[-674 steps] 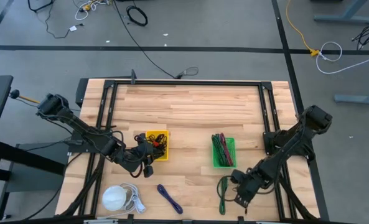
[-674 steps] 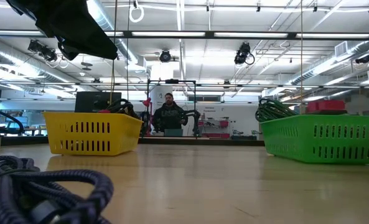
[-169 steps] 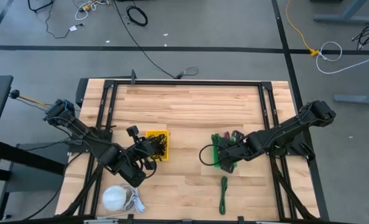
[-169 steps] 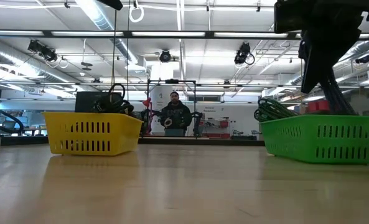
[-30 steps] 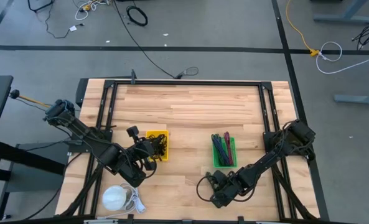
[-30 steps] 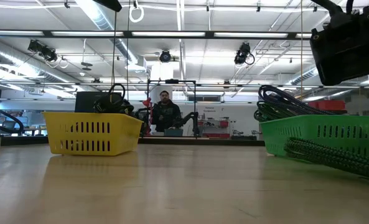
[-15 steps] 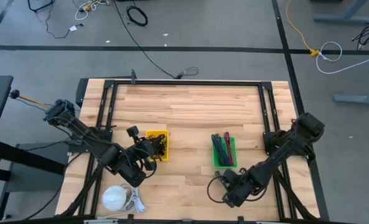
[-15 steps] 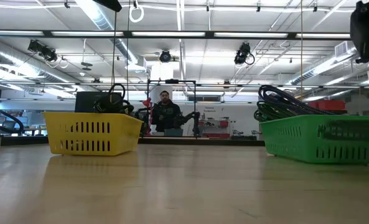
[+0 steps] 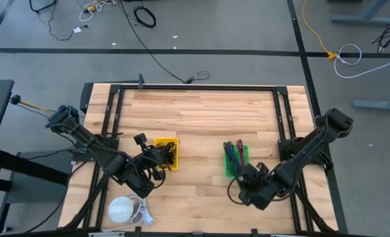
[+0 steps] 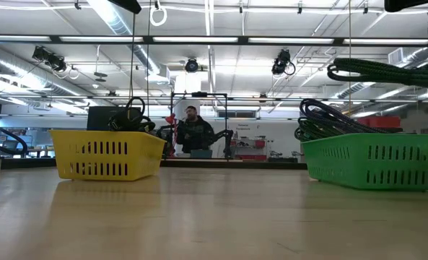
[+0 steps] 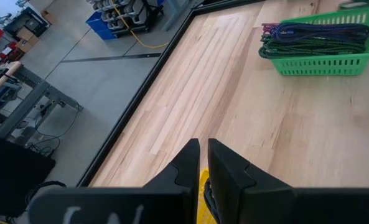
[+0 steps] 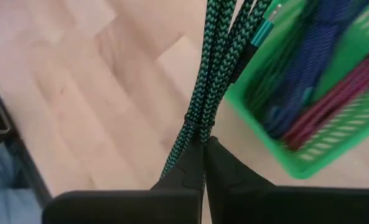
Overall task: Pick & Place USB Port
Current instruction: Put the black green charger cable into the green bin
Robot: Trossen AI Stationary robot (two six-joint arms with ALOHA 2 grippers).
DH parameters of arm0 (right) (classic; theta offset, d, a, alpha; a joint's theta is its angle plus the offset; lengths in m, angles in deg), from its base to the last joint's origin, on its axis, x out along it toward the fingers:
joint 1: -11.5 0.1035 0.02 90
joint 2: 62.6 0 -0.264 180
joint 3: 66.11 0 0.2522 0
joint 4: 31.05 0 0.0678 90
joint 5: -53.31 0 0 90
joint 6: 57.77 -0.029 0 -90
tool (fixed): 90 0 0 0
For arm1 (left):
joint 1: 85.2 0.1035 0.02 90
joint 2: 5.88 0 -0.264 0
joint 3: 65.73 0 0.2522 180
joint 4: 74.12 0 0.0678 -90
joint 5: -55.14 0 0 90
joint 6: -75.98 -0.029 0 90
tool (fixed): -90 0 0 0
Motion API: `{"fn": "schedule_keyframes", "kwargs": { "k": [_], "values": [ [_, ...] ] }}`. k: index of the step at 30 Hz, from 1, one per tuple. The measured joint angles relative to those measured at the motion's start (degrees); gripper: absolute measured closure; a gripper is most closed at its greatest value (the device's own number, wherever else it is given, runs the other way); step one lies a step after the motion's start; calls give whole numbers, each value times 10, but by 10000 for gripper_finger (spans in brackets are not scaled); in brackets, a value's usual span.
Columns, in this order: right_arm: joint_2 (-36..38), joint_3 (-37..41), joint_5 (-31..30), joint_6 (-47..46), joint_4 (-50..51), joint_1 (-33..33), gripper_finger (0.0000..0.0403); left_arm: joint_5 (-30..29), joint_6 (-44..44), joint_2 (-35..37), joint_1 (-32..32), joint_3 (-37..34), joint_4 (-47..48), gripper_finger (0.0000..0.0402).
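Observation:
A bundle of green braided cable point(image 12: 214, 62) hangs from my right gripper point(image 12: 203, 142), which is shut on it just off the near side of the green basket point(image 9: 236, 160). That basket holds blue, red and green cables. The low view shows the cable point(image 10: 380, 70) high above the basket point(image 10: 372, 162). My left gripper point(image 9: 163, 158) waits, shut and with nothing in it, over the yellow basket point(image 9: 166, 153), which holds dark cables. My right gripper pinches several strands of the cable bundle point(image 12: 198, 121) between its two fingertips, at a place where the strands are gathered together. The fingers slant down from above. The cable is lifted clear of the table, and a loop of it point(image 9: 233, 191) hangs beside the gripper.
A white round thing with a coiled white cord point(image 9: 123, 209) lies at the table's near left corner. Bare wood point(image 9: 201, 112) stretches across the far half of the table. A person point(image 10: 195, 133) stands far behind the table.
My right gripper has risen and gone toward the green basket, tipping as it went. The green cable, which lay on the table in front of the basket, is now lifted clear.

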Motion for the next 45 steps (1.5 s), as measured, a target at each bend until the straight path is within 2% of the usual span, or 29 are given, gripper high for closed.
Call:
{"fn": "schedule_keyframes", "kwargs": {
  "k": [6,18,28,33,39,45],
  "values": [
    [17,0,-55,-4,48,-24,403,0,0,0,0,0,0,365],
    [19,-1,-70,-4,149,-81,403,0,1,0,0,0,0,365],
    [19,33,-78,-7,136,-106,403,0,0,0,0,0,0,365],
    [19,47,-78,9,99,-114,403,-2,0,0,0,0,0,365],
    [19,57,-64,19,91,-123,403,-2,0,0,0,0,0,365],
    [19,57,-78,33,81,-123,378,-2,0,0,0,0,0,365]
  ]
}}
